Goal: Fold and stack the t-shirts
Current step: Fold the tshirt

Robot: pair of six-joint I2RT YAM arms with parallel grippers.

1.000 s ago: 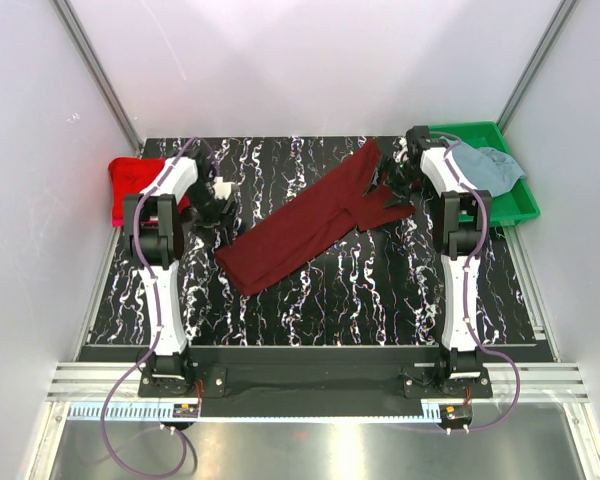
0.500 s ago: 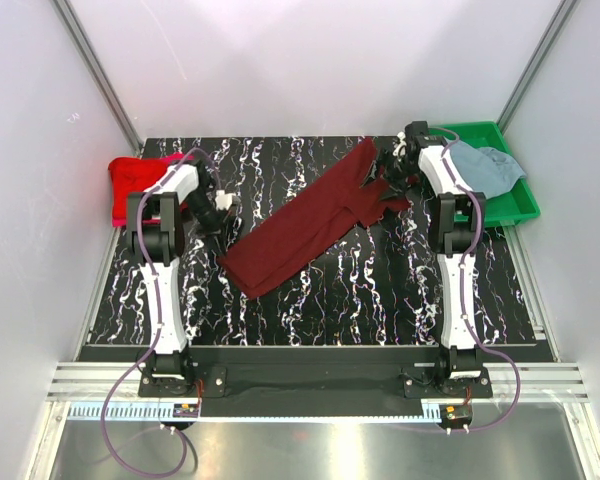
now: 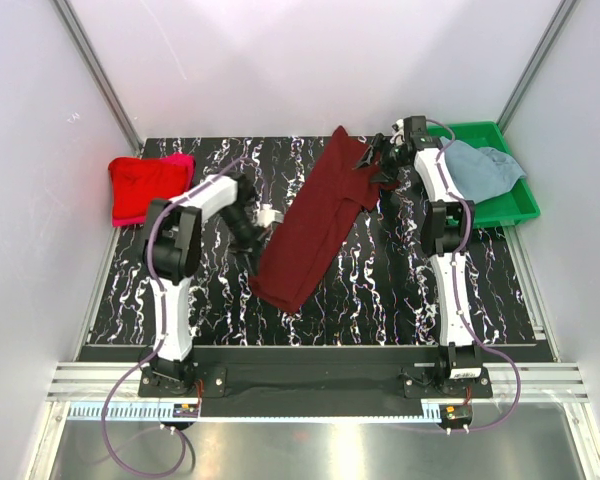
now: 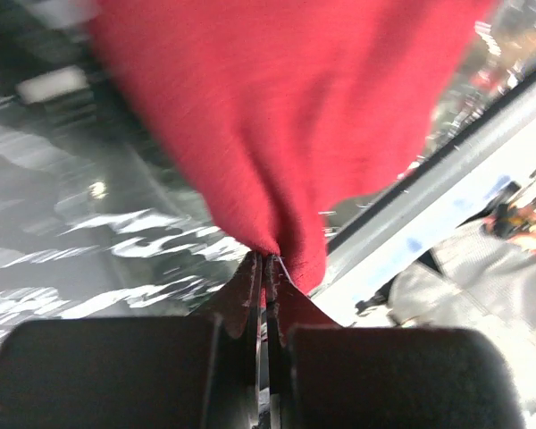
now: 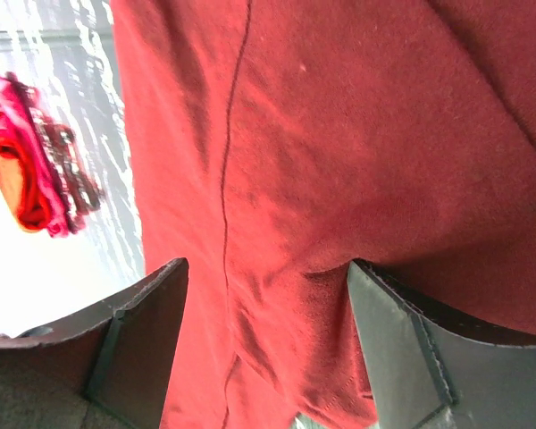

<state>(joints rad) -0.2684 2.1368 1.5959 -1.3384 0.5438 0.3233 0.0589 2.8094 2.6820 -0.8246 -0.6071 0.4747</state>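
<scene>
You have the maroon t-shirt [image 3: 315,225] in matt, soft knit cloth with a stitched seam. Your tabletop [image 3: 380,290] is smooth, glossy and marble-patterned. The green tray [image 3: 505,205] is shiny plastic, the frame strut [image 3: 98,73] brushed metal.

Green rectangular plastic tray [image 3: 513,207] sitting at the far right corner of the black white-veined marbled tabletop [image 3: 380,290], white panel walls [image 3: 280,60] enclosing both

Robotics lab test cell. Plain white panel walls [image 3: 280,60] box in black marbled tabletop [image 3: 380,300]. Aluminium struts [image 3: 95,70] at 11 and 1 o'clock corners. White left arm [image 3: 170,300] and right arm [image 3: 458,300] bolted by metal rail [image 3: 85,382] at 6 o'clock. Purple cables [image 3: 104,425] loop from bases. Green plastic tray [image 3: 508,212] at 2 o'clock.
</scene>
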